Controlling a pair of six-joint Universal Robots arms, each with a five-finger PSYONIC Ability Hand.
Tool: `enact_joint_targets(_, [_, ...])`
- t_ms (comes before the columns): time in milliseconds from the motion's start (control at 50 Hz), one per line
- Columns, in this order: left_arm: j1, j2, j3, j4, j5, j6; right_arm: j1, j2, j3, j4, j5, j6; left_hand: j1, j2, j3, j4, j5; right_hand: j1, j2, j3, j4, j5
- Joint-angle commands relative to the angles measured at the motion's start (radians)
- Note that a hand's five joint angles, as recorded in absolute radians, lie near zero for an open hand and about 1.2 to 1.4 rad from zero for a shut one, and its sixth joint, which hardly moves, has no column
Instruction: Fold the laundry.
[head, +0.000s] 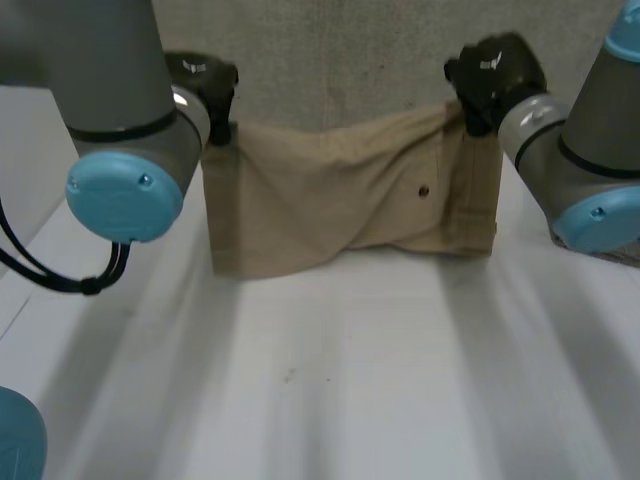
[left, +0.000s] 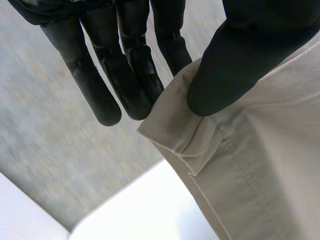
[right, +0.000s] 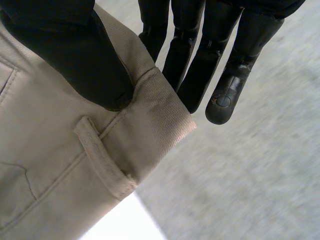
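My left hand (left: 235, 55) has one corner of the beige trousers (head: 330, 200). The thumb presses the waistband corner against my straight fingers, so the cloth is pinched between them. Just below this thumb the band is folded over. Beyond my fingertips lies the grey wall (left: 50, 140), speckled and flat. Under the pinched corner I see a bare piece of the white table (head: 350, 380).

Between my two hands the upper edge of the trousers hangs in a shallow curve, lowest near the middle. From my fingers the cloth falls down to the table, and its lower edge reaches the white surface. One small dark button (head: 424, 190) sits on the cloth, nearer to my right fingers than to my left ones.

My right hand (right: 75, 55) takes the other waistband corner in the same way. The thumb is on the front of the band, the fingers are behind it, and together they are clamped on the cloth. A belt loop (right: 102, 157) lies just beside this thumb. Past these fingertips there is again the grey wall.

From the lower edge of the trousers toward my body the table runs wide, smooth and white, which gives room to both arms.

I count one pair of trousers, two hands on it, one belt loop and one button.
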Motion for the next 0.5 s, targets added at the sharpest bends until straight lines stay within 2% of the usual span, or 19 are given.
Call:
enact_joint_targets(20, [0.001,0.039,-0.184,-0.002,-0.005,0.0,-0.003,-0.023,0.061,0.161,-0.001,-0.067,0.252,0.195,0.2,0.193,0.254,0.422,0.224,0.224,0.208,0.232])
enact_joint_targets(100, [0.001,0.113,-0.343,0.056,0.0,0.0,-0.003,-0.047,0.087,0.197,-0.004,-0.071,0.252,0.195,0.2,0.193,0.254,0.422,0.224,0.224,0.208,0.232])
enact_joint_targets(280, [0.01,0.337,-0.842,0.401,0.009,0.03,-0.008,-0.069,0.207,0.247,-0.002,-0.088,0.252,0.195,0.2,0.193,0.254,0.422,0.224,0.224,0.208,0.232])
enact_joint_targets(380, [0.012,0.409,-1.056,0.476,0.039,0.09,-0.014,-0.121,0.342,0.321,-0.004,-0.136,0.252,0.195,0.2,0.193,0.254,0.422,0.224,0.224,0.208,0.232])
enact_joint_targets(500, [0.028,0.574,-1.312,0.496,0.105,0.22,-0.014,-0.279,0.552,0.368,-0.002,-0.209,0.252,0.195,0.2,0.193,0.254,0.422,0.224,0.224,0.208,0.232])
